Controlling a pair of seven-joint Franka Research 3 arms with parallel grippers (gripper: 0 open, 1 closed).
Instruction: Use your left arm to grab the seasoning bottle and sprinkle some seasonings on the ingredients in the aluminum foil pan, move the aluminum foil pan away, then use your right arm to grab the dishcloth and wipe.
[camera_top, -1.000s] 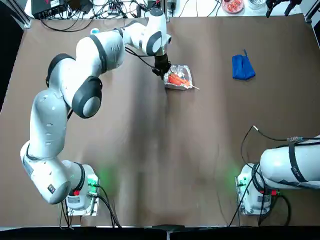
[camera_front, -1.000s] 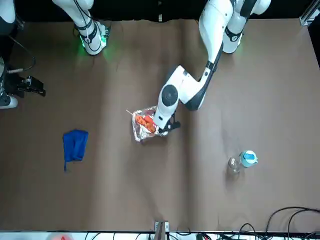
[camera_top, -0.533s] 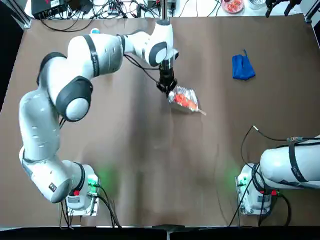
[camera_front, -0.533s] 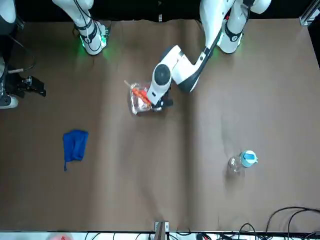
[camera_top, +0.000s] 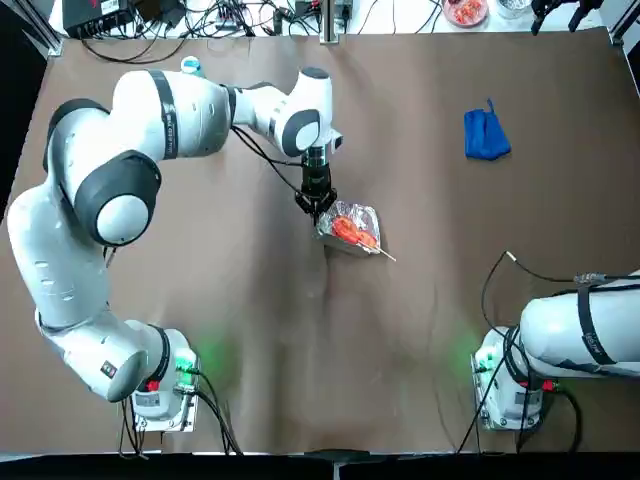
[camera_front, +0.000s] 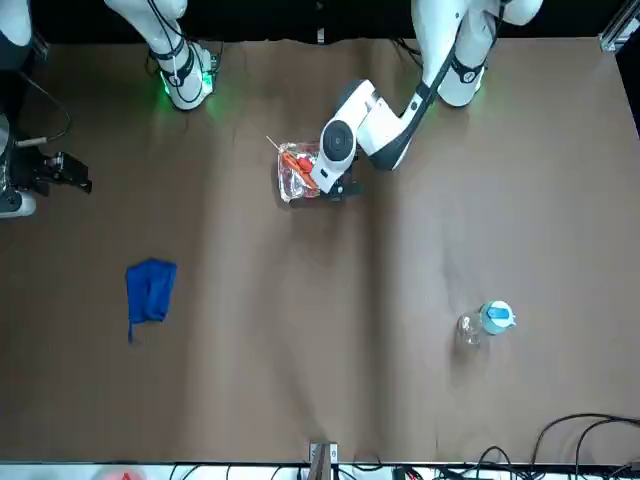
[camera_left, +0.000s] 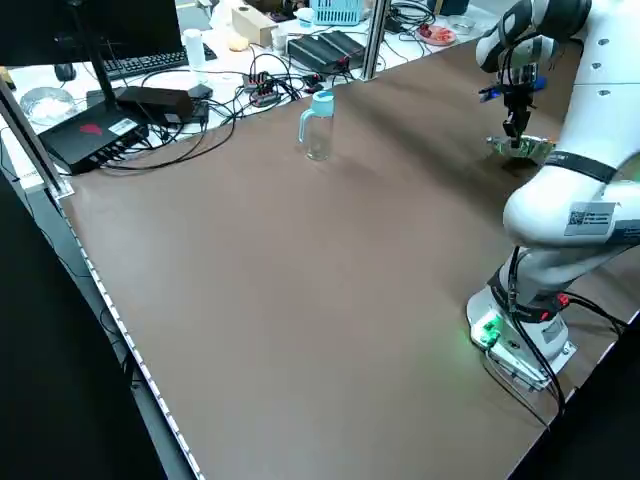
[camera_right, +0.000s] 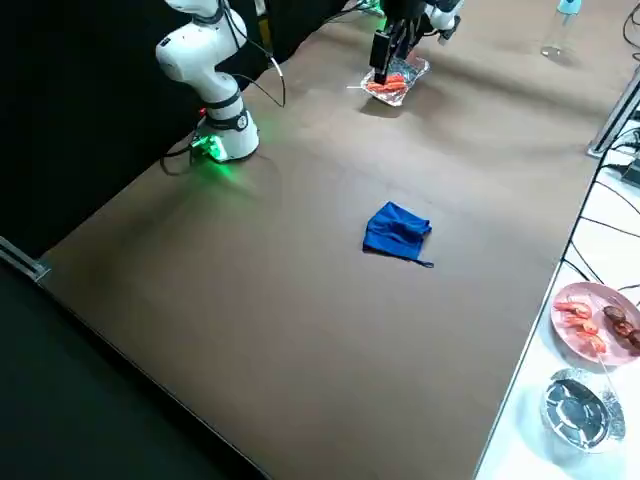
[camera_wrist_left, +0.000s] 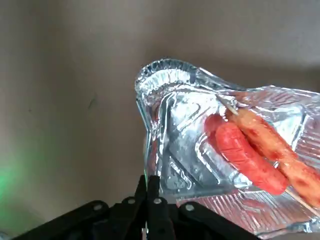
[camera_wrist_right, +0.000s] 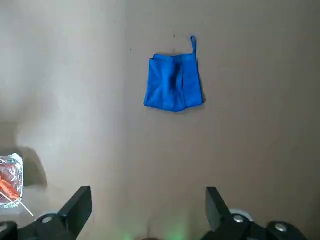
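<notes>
So over the last second my left gripper (camera_top: 314, 201) has carried the crinkled silver aluminum foil pan (camera_top: 352, 229) across the brown table, from the far middle back toward the robot's side. It's still pinched shut on the pan's rim, as the wrist view shows. The pan swung a bit to the right partway, then came back left. The red-orange sausage pieces on the thin wooden skewer (camera_wrist_left: 260, 155) rode along inside it, and the white left arm (camera_top: 150, 110) folded in closer to its base.
</notes>
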